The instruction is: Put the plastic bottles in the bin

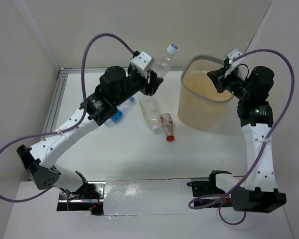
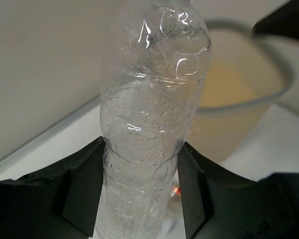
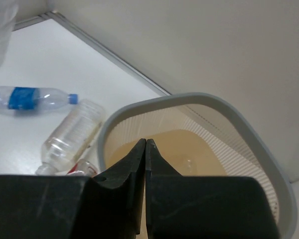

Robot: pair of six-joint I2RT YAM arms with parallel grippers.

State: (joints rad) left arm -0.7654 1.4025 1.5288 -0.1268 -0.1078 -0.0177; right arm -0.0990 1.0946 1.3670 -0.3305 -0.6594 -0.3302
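Observation:
My left gripper (image 1: 156, 78) (image 2: 142, 149) is shut on a clear plastic bottle (image 1: 162, 63) (image 2: 154, 99) and holds it raised, cap pointing away, left of the bin (image 1: 204, 97) (image 2: 249, 99). The bin is a tall beige basket with a grey rim (image 3: 269, 154). My right gripper (image 1: 221, 81) (image 3: 146, 142) hangs over the bin's opening, shut, with nothing between its fingers. Three bottles lie on the table left of the bin: a clear one (image 1: 149, 112) (image 3: 70, 134), a red-capped one (image 1: 168, 128) (image 3: 79, 167) and a blue-labelled one (image 1: 117, 115) (image 3: 27, 98) partly under my left arm.
White walls close in the table at the back and on both sides, and a metal rail (image 1: 60, 87) runs along the back left edge. Purple cables (image 1: 104, 37) loop above both arms. The arm bases (image 1: 259, 199) sit at the near edge.

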